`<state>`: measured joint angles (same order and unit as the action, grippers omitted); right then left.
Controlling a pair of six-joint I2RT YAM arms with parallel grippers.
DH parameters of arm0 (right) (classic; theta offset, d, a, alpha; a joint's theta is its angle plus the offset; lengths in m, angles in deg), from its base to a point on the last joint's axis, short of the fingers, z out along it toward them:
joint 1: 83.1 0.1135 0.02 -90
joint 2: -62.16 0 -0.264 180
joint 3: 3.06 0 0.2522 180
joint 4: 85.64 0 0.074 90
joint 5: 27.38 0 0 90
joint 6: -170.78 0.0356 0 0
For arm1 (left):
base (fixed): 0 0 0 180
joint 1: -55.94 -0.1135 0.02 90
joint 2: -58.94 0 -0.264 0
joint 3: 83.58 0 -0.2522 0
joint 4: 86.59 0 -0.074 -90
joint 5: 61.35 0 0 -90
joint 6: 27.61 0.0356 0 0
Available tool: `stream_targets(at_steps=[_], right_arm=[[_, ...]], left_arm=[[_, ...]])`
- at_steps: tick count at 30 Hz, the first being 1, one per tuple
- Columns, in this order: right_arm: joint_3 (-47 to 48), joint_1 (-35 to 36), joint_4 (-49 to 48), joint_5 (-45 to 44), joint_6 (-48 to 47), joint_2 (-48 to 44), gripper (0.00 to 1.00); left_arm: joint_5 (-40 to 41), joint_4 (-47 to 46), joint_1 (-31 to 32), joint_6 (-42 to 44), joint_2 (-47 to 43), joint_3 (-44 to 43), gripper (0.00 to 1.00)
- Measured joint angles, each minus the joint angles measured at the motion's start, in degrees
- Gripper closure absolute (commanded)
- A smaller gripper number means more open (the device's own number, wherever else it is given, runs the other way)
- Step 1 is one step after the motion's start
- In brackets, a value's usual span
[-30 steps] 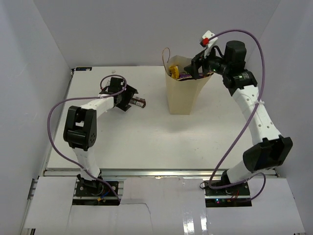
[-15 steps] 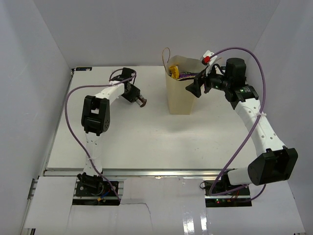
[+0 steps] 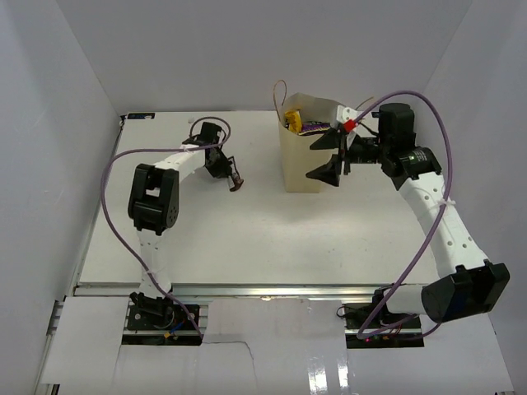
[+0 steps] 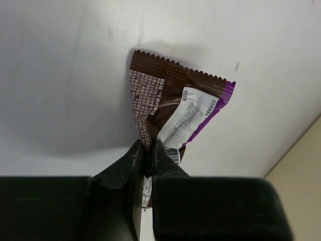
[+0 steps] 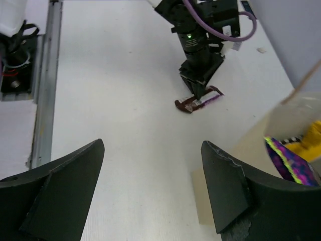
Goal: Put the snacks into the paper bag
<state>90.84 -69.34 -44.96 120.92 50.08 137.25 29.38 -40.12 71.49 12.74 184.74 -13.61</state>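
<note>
One white table (image 3: 247,239). Tan paper bag (image 3: 303,169) stands upright at far centre. Right gripper (image 5: 152,150) beside bag, fingers wide, empty. Left gripper (image 4: 147,150) pinches middle of dark brown bar (image 4: 173,95), on table left of bag. Yellow and purple packets (image 3: 301,125) inside bag.

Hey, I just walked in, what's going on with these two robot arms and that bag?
They're packing snacks into a paper bag. The left gripper has pinched the middle of a brown bar, whose far end touches the table, left of the bag. The right gripper hangs open and empty beside the bag's top. A yellow packet and a purple packet are already inside.
</note>
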Motion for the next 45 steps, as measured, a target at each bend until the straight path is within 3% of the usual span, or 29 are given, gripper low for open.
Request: stream_targets(at_steps=[4, 7, 11, 14, 19, 23, 27, 31, 32, 33, 34, 36, 37, 40, 45], right_arm=[[-2.93, 7.34, 2.93, -0.81, -3.32, -1.22, 0.18], [-8.33, 14.25, 1.27, -5.97, 0.68, -2.14, 0.2], [-14.64, 19.69, -4.74, -14.73, 14.08, -1.2, 0.21], [-16.09, 20.46, -10.84, -20.13, 29.66, 2.27, 0.2], [-15.82, 21.24, -18.32, -25.51, 50.75, 9.11, 0.2], [-14.43, 23.43, -21.11, -27.39, 60.41, 12.87, 0.23], [-13.92, 26.4, -23.41, -28.17, 65.35, 13.92, 0.36], [-13.9, 28.13, -25.38, -27.98, 68.04, 14.19, 0.74], [-13.86, 28.2, -25.88, -27.43, 68.57, 14.21, 0.79], [-13.77, 28.26, -26.03, -27.19, 68.78, 14.21, 0.89], [-13.75, 28.26, -25.99, -27.02, 68.5, 14.21, 0.92], [-13.27, 28.22, -25.83, -26.32, 67.63, 14.21, 0.92], [-12.81, 28.22, -25.77, -26.14, 66.6, 14.1, 0.92], [-11.69, 28.06, -25.9, -25.29, 62.42, 12.98, 0.92], [-9.09, 25.86, -25.29, -20.52, 49.83, 8.63, 0.92]], left_arm=[[-9.07, -8.81, 0.02, 7.06, -12.24, 17.84, 0.92], [-17.55, -15.74, 0.04, 9.9, -24.06, 29.88, 0.92], [-28.61, -30.29, 0.31, 11.19, -39.91, 44.65, 0.92], [-34.56, -37.22, 1.2, 11.17, -48.39, 53.88, 0.92], [-39.23, -41.18, 3.13, 9.73, -53.94, 61.09, 0.92], [-40.72, -42.49, 3.67, 8.15, -58.27, 62.38, 0.92], [-41.27, -44.37, 3.85, 6.93, -61.83, 62.73, 0.91], [-41.51, -44.96, 4.09, 5.97, -63.98, 63.32, 0.89], [-41.35, -45.07, 4.07, 5.73, -64.26, 63.63, 0.87], [-41.27, -45.2, 4.02, 5.42, -64.48, 63.93, 0.77], [-41.18, -45.2, 3.96, 5.22, -64.76, 64.08, 0.71], [-40.46, -45.22, 3.89, 4.94, -65.44, 64.5, 0.59], [-40.15, -45.22, 3.8, 4.76, -65.83, 64.74, 0.47], [-38.91, -44.52, 3.5, 4.42, -67.6, 65.16, 0.31], [-38.21, -42.82, 4.11, 6.67, -74.34, 64.83, 0.16]])
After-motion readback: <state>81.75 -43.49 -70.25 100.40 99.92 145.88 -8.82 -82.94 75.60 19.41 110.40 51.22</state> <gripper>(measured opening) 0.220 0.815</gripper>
